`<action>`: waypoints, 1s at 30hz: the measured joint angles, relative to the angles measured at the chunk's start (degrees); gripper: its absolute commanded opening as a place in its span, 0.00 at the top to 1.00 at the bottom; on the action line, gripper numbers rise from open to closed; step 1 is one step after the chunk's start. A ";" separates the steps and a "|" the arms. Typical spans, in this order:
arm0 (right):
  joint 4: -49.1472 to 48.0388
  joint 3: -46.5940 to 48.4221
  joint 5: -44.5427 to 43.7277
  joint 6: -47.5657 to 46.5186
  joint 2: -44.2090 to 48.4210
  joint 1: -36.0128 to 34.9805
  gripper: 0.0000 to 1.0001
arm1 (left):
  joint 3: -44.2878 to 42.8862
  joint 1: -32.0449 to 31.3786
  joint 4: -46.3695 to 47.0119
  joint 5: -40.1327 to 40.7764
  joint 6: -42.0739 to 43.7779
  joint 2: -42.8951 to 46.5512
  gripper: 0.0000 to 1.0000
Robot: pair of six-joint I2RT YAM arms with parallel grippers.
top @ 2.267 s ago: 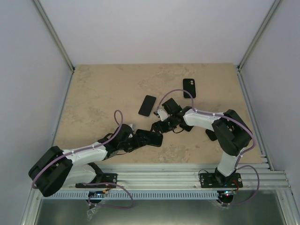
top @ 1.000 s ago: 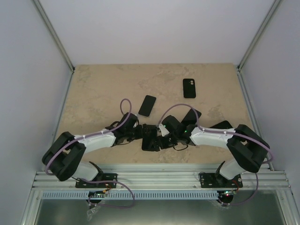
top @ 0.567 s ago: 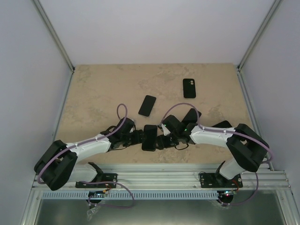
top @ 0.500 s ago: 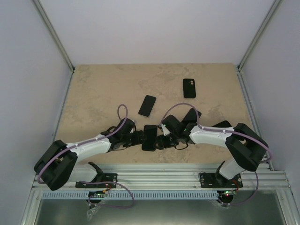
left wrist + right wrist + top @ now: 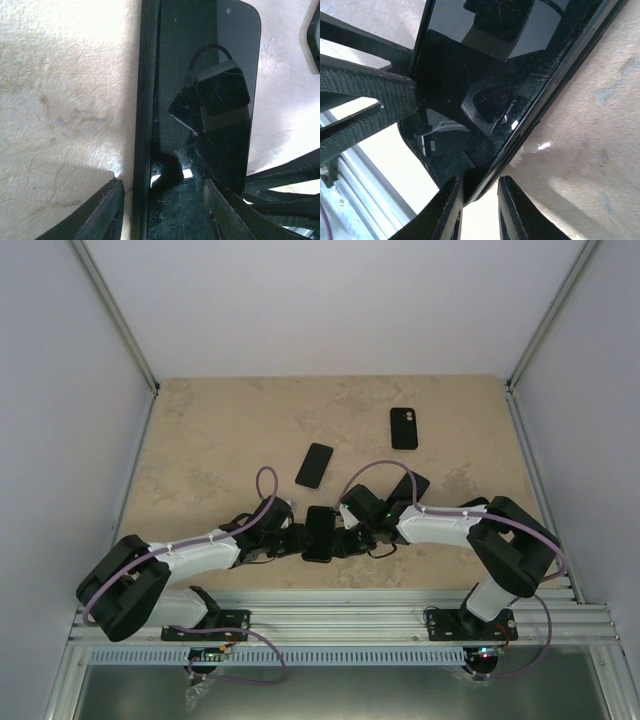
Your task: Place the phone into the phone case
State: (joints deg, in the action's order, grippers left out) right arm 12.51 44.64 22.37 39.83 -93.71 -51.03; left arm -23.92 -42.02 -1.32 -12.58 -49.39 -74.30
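Beige stone-look table (image 5: pixel 220 430) fills the floor; pale walls (image 5: pixel 330 300) close in on three sides; a metal corner post (image 5: pixel 118 320) slants up at the back left; a ribbed aluminium rail (image 5: pixel 340 620) spans the near edge; one spare black slab (image 5: pixel 315 465) lies flat mid-table; another black slab with lens holes (image 5: pixel 403 428) sits further back right, well apart.

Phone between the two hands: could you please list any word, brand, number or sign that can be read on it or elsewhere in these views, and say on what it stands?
No readable text in any view.
phone: bare glossy screen, reflections only.
pale tag reflected in that screen: too small and blurred to read.
black slab and black piece with camera holes, farther back: no markings legible.
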 measured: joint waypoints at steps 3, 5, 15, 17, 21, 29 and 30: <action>-0.63 0.46 1.01 0.04 -0.70 -0.04 0.85 | 0.15 -0.11 0.42 -0.04 -0.20 -0.22 0.59; -0.83 0.72 1.36 0.13 -1.07 -0.20 0.89 | 0.26 -0.24 0.72 -0.07 -0.35 -0.33 0.60; 3.91 4.37 0.17 0.42 -3.26 -0.85 0.90 | 0.63 -0.44 1.55 0.63 -0.92 -0.52 0.62; 5.18 5.31 -0.66 0.42 -3.76 -1.22 0.90 | 0.72 -0.52 1.81 0.98 -1.25 -0.52 0.62; 9.66 8.76 -3.82 0.48 -5.46 -2.64 0.90 | 0.87 -0.59 2.27 1.62 -1.66 -0.52 0.62; 18.58 15.69 -12.00 0.63 -8.52 -6.21 0.87 | 1.36 -0.81 2.93 2.45 -1.88 0.00 0.58; 19.69 16.57 -13.16 0.70 -8.98 -6.67 0.87 | 1.51 -0.85 3.15 2.45 -1.90 0.11 0.57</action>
State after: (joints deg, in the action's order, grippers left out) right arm 32.21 61.21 9.21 40.53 -102.69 -57.69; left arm -22.41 -42.87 1.83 -10.13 -51.29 -74.19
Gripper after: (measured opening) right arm 0.124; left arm 0.409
